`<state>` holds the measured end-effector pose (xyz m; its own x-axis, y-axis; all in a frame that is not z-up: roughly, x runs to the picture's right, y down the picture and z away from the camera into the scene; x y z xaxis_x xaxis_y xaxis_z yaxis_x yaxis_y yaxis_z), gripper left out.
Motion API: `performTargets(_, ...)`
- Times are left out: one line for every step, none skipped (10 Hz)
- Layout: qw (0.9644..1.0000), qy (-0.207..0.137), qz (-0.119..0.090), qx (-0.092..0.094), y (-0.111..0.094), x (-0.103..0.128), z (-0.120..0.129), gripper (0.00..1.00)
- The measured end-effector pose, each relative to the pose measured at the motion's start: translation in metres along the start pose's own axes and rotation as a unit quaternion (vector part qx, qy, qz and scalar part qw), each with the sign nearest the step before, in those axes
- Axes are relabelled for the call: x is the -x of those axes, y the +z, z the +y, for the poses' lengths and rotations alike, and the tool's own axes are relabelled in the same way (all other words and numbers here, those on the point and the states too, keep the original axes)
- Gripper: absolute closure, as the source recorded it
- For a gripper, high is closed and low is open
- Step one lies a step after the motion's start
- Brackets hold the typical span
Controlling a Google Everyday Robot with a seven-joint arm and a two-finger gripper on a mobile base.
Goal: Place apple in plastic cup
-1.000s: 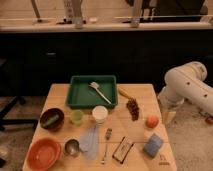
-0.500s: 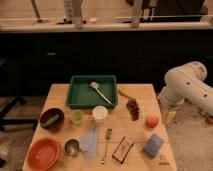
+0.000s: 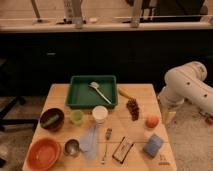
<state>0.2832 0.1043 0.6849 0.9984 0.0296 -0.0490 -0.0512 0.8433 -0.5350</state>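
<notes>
apple [image 3: 152, 121] on table [image 3: 140, 92], jaws prob. beside — off-edge

One camera looks down from high up and some way off at the table [image 3: 60, 97], facing the dark counter [image 3: 100, 50] behind it. All but the tabletop's near edge fits in view. The white arm [image 3: 187, 85] shows at the right, its gripper [image 3: 168, 115] low beside the table's right edge.

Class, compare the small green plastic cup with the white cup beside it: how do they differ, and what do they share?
The plastic cup is light green and translucent; the white cup is opaque white. The plastic cup is shorter and narrower than the white cup. Both stand upright, side by side in front of the green tray. The gripper hangs by the table's right edge, away from both.
</notes>
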Motion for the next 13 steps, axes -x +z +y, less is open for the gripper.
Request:
performTargets(1.0, 0.0, 0.0, 0.0, 0.0, 0.0, 0.0, 0.2)
performTargets(1.0, 0.0, 0.0, 0.0, 0.0, 0.0, 0.0, 0.2)
performTargets(1.0, 0.0, 0.0, 0.0, 0.0, 0.0, 0.0, 0.2)
performTargets(1.0, 0.0, 0.0, 0.0, 0.0, 0.0, 0.0, 0.2)
performTargets(1.0, 0.0, 0.0, 0.0, 0.0, 0.0, 0.0, 0.2)
performTargets(1.0, 0.0, 0.0, 0.0, 0.0, 0.0, 0.0, 0.2)
performTargets(1.0, 0.0, 0.0, 0.0, 0.0, 0.0, 0.0, 0.2)
performTargets(1.0, 0.0, 0.0, 0.0, 0.0, 0.0, 0.0, 0.2)
performTargets(1.0, -0.003, -0.002, 0.001, 0.0, 0.0, 0.0, 0.2)
performTargets(0.9998, -0.016, -0.005, 0.01, 0.0, 0.0, 0.001, 0.2)
performTargets(0.9984, -0.052, -0.013, 0.019, 0.001, 0.006, -0.002, 0.2)
performTargets(0.9919, -0.12, -0.022, 0.036, 0.004, 0.012, -0.005, 0.2)
performTargets(0.9846, -0.167, -0.027, 0.045, 0.005, 0.013, -0.007, 0.2)
